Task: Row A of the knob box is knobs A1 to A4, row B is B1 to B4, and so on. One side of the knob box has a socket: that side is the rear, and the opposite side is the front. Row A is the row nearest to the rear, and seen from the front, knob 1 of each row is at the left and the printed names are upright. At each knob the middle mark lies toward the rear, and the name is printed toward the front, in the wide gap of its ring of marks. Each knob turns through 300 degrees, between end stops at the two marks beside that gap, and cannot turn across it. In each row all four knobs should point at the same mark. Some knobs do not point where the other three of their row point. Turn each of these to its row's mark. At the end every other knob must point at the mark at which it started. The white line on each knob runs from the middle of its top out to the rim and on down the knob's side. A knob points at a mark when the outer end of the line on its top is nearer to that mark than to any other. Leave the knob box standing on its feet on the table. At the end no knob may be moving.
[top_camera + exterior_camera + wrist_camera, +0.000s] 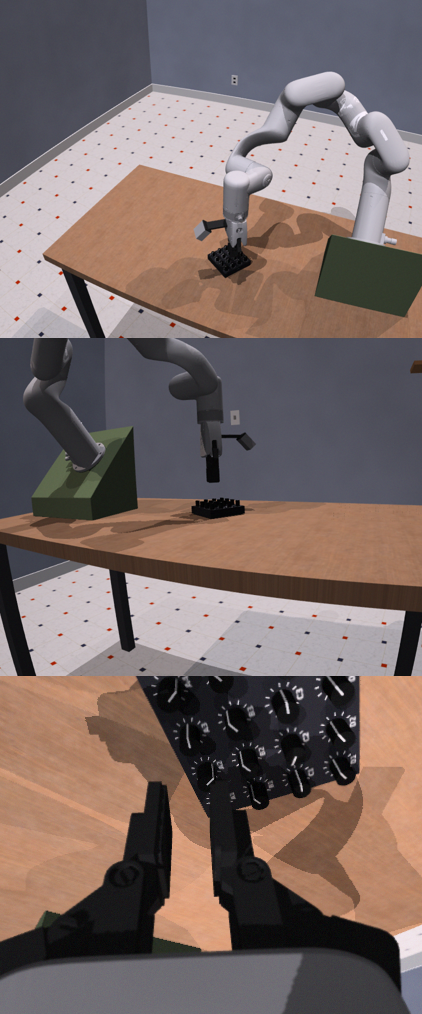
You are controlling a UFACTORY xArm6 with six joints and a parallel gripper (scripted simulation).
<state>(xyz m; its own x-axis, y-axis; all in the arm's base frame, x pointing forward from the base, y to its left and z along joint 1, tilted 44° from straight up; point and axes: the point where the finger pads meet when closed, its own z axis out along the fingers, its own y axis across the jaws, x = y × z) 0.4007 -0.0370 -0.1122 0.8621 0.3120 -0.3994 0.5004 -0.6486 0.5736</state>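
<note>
1. Black knob box (pixel 238 270) (pixel 227 512) (pixel 270 741) is sitting flat on the brown wooden table (pixel 140 211) (pixel 281 538) (pixel 75 841), well apart from the green base block (pixel 369 274) (pixel 61 508).
2. So the gripper (pixel 233 257) (pixel 213 481) (pixel 189 806) is hanging just above the box, pointing down. It's partway open with nothing in it; you can see table through the gap.
3. Wrist view has one finger hiding most of knob A1, so I can't tell you where that one points.
4. Row A doesn't match: A3 (pixel 189 737) has a different line direction from A2 (pixel 206 775) and A4 (pixel 170 695).
5. C2 (pixel 292 747) is the oddball next to C1 (pixel 300 783) and C3 (pixel 284 705). Their lines look pretty similar.
6. D1 (pixel 342 771) and D2 (pixel 340 732) look about the same; B4 is cut off, no verdict.
</note>
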